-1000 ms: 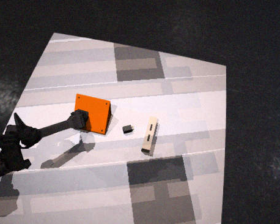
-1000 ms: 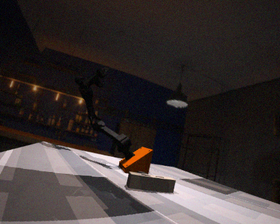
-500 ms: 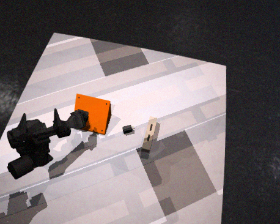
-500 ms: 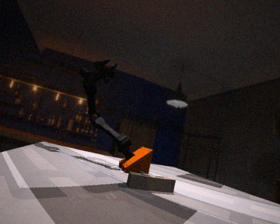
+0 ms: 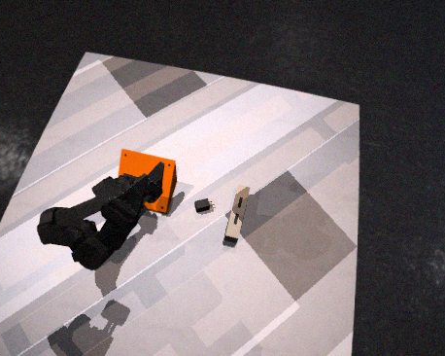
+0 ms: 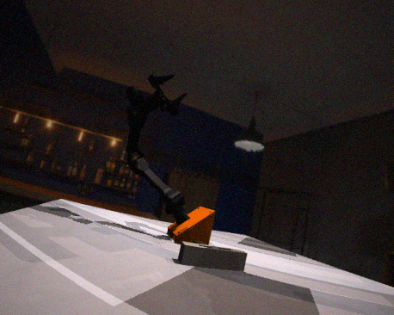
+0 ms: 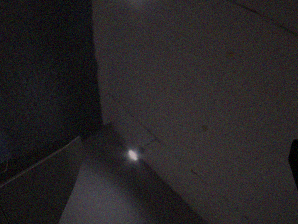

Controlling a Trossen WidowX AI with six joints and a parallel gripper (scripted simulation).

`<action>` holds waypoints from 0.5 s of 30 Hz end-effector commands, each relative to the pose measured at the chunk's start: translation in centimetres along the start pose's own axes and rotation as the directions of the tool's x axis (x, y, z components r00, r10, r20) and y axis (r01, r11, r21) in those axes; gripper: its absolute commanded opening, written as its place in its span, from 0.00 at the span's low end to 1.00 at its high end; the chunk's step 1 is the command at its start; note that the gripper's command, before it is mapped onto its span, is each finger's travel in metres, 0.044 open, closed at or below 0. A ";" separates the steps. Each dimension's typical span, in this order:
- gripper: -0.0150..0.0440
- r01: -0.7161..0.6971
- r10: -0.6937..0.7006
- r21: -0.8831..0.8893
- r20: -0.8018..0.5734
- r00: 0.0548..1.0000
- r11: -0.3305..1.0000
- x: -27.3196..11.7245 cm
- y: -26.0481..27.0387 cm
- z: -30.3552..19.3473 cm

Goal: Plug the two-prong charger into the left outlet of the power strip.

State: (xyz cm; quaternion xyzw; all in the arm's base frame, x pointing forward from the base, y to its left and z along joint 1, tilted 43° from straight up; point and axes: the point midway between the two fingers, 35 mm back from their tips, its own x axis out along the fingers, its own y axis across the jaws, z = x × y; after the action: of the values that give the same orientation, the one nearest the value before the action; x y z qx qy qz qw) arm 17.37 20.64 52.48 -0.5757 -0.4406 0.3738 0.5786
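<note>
Pale patchwork worktop (image 5: 199, 297) (image 6: 95, 262) lay against dark floor in top view. Black two-prong charger (image 5: 202, 205) sat between orange wedge-shaped base (image 5: 170, 195) (image 6: 207, 224) and beige power strip (image 5: 232, 225) (image 6: 212, 256), prongs toward strip, unplugged. Exterior view: pincer (image 6: 181, 85) hung high above base, fingers wide apart, nothing between. Pendant lamp (image 6: 249, 145) glowed behind. Wrist view: dim surfaces, small bright spot (image 7: 132, 155); charger out of sight.

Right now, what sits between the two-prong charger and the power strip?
Only bare tabletop: in the top view nothing stands between the two-prong charger and the power strip, and the prongs point toward the strip without touching it.
</note>
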 end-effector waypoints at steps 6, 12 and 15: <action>1.00 -0.136 0.194 0.343 -0.140 0.971 0.929 3.0 7.0 -5.3; 1.00 -0.174 0.330 0.533 -0.213 0.920 0.828 4.0 11.7 -8.1; 1.00 -0.177 0.399 0.616 -0.243 0.884 0.767 4.3 14.2 -9.4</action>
State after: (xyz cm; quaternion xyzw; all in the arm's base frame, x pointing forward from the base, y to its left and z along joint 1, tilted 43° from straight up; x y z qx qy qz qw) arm 27.03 22.37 42.12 -0.5092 -0.1648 0.4563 0.7108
